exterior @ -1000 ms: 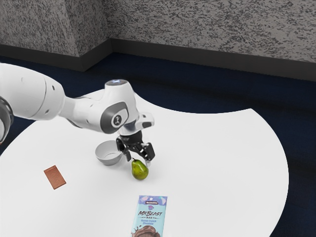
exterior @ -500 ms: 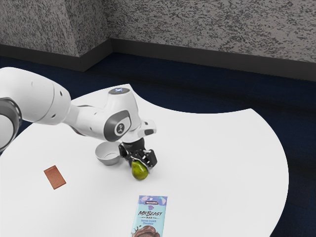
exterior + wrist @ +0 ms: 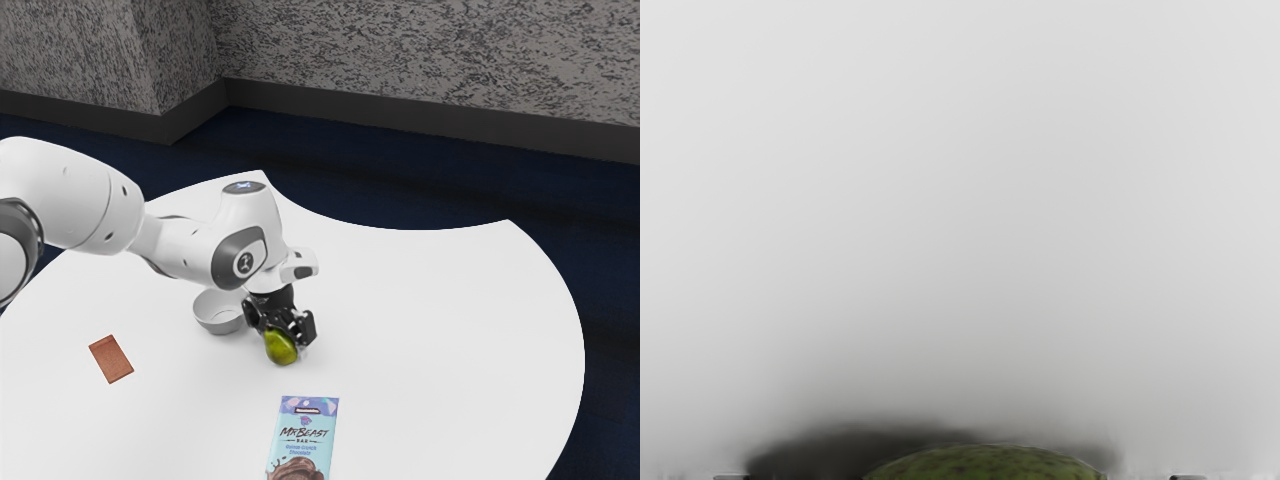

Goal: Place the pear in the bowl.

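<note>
With the claw [image 3: 281,336] low over the table [image 3: 440,320], you've got the pear [image 3: 280,351] right beneath it and between its two fingers! Your claw is open, its fingers spread to either side of the fruit, and the wrist view gives you the green, speckled top rising between the dark tips, pale gaps to both sides of what shows. Look to the exterior view and there's the pear on the white tabletop, its rounded lower part showing below the claw, its upper part hidden behind the black fingers. You have it outside the bowl [image 3: 218,326], and that bowl sits upright just beside the claw, towards the exterior view's left. Further out that way lies the brown packet [image 3: 111,360], flat and well apart from the claw. Nearer the camera than your pear, the blue chocolate bar [image 3: 304,435] lies flat, its printed face up, clear of both fruit and fingers, running off the exterior view's lower edge.
</note>
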Controlling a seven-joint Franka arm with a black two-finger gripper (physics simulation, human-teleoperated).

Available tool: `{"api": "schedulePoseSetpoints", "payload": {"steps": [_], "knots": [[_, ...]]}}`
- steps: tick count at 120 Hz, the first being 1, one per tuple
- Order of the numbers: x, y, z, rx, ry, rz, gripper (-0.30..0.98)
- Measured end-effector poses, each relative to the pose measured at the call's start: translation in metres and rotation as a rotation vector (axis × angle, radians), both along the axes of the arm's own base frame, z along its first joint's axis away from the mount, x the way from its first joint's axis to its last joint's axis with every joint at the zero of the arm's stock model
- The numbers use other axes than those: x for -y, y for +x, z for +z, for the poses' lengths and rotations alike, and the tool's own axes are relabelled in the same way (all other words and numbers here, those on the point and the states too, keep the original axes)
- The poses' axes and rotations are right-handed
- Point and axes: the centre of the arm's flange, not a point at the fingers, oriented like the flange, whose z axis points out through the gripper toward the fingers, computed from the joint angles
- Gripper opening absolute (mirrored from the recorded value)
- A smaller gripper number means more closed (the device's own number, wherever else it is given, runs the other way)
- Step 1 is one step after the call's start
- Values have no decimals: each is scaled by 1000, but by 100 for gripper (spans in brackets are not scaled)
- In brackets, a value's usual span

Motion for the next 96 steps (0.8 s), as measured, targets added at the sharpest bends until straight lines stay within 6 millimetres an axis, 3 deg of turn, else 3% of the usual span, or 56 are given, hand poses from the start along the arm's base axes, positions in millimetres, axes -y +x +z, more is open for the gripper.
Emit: {"api": "schedulePoseSetpoints", "payload": {"steps": [32,62,84,96], "knots": [[-1,-1,10,-23,3,-4,43],[-2,-3,14,-41,8,-7,40],[-6,-5,44,-20,14,-5,37],[-23,-5,60,-16,27,17,35]]}}
